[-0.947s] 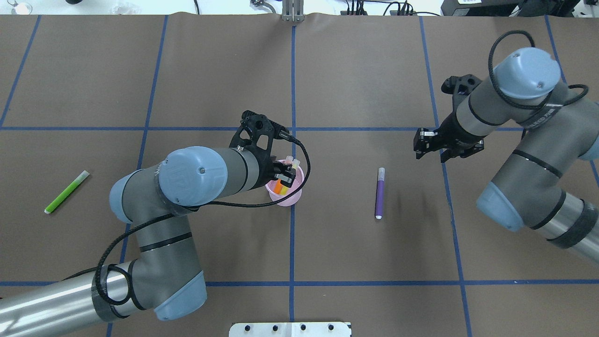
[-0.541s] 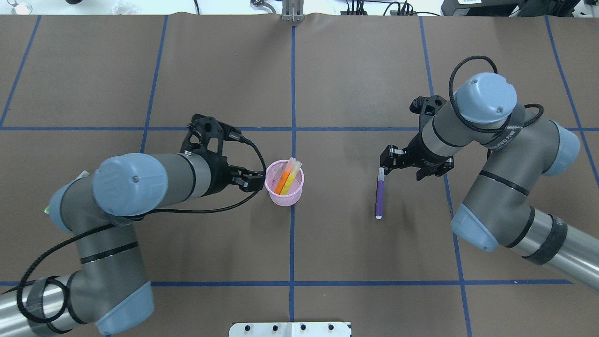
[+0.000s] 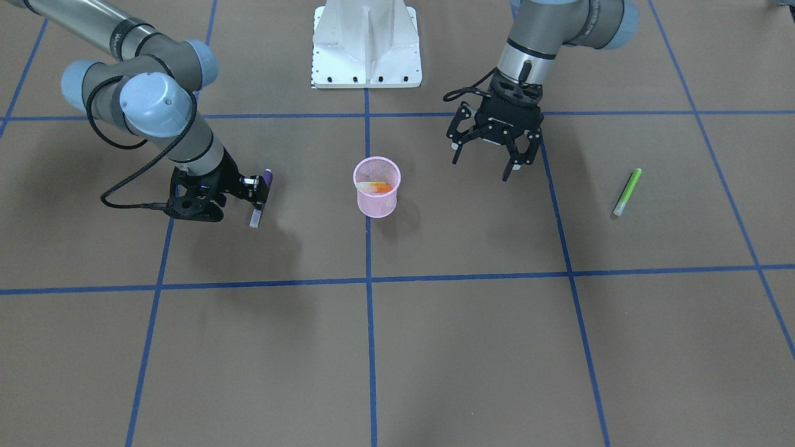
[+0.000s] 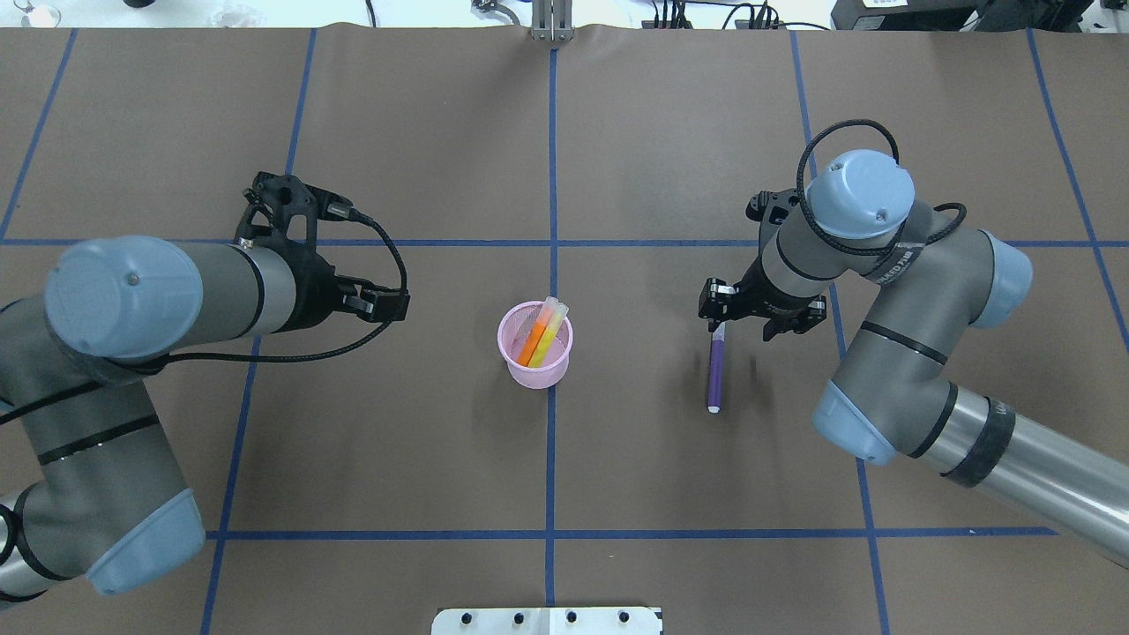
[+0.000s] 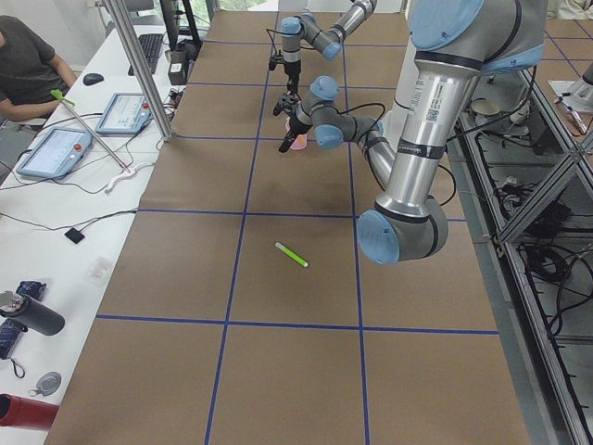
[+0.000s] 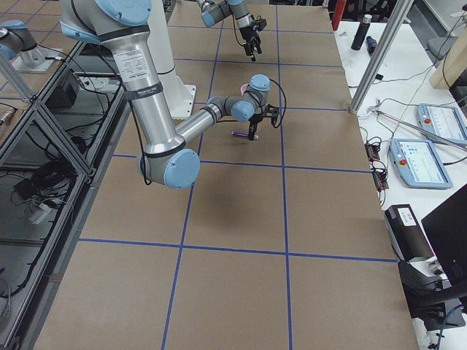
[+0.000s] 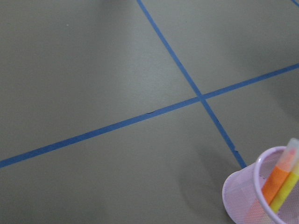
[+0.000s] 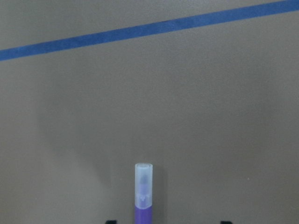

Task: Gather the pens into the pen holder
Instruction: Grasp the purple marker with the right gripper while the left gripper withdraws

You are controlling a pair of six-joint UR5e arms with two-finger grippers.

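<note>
The pink mesh pen holder [image 4: 534, 346] stands at the table's middle and holds the orange pen [image 4: 530, 344] and the yellow pen [image 4: 547, 339]. It also shows in the left wrist view [image 7: 252, 191]. The purple pen [image 4: 715, 370] lies flat to its right. My right gripper [image 4: 719, 321] is open and low over the pen's capped end [image 8: 143, 184], a finger on each side. My left gripper [image 3: 484, 164] is open and empty, above the table left of the holder. The green pen [image 3: 626, 191] lies far out on my left side; my left arm hides it in the overhead view.
Brown table cover with a blue tape grid [image 4: 551, 441]. The white robot base plate [image 3: 366, 43] sits at the near edge. Operators' desk with tablets [image 5: 65, 148] runs along the far side.
My left gripper has left the pens in the holder and drawn back to the left. My right arm has moved left and down onto the purple pen's capped end.
</note>
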